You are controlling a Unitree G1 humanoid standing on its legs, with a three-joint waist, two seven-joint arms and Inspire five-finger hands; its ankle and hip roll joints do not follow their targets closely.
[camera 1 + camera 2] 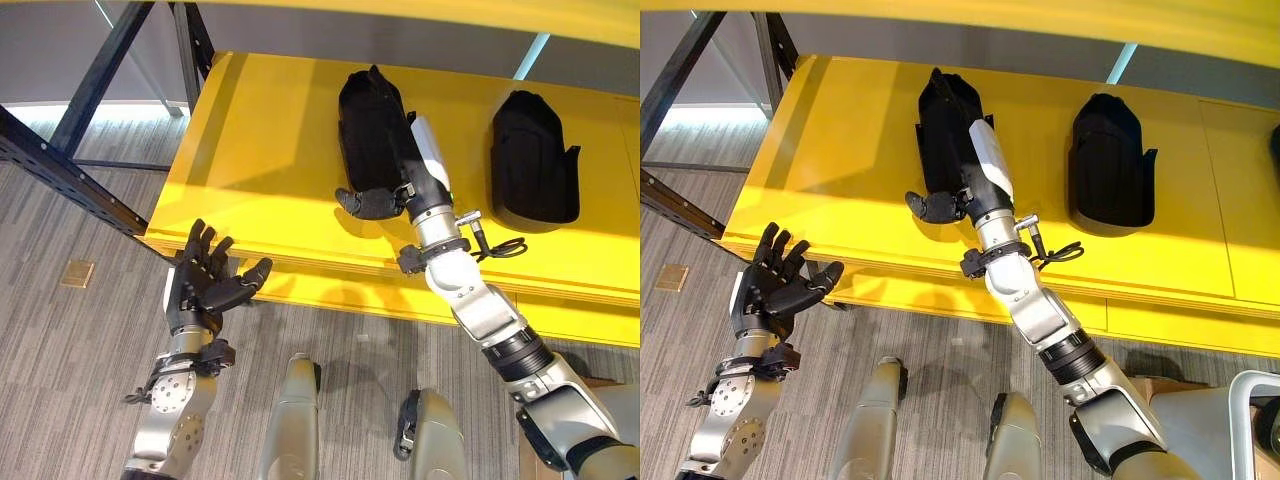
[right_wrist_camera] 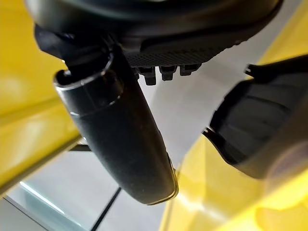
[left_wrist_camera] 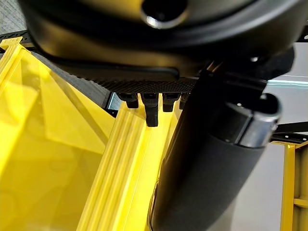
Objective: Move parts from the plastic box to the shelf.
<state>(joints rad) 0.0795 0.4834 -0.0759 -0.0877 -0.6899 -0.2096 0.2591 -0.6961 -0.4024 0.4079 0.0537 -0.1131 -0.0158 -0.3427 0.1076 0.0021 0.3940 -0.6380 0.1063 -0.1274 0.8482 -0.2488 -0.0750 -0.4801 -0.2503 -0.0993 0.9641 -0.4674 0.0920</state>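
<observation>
The right hand [image 1: 372, 201] hovers above the yellow shelf [image 1: 250, 150], thumb out and fingers relaxed, gripping nothing, held over a black part [image 1: 368, 125]. That part's long axis runs away from the hand, deeper into the shelf. A second black part [image 1: 532, 160] lies well apart. The left hand [image 1: 210, 280] hovers released below the shelf edge.

A yellow shelf [image 1: 260, 150] on a dark metal frame [image 1: 70, 175] carries 2 black parts lying apart, one [image 1: 368, 125] near its middle and the other [image 1: 532, 160] at 3 o'clock from it, above grey striped floor [image 1: 60, 340].
</observation>
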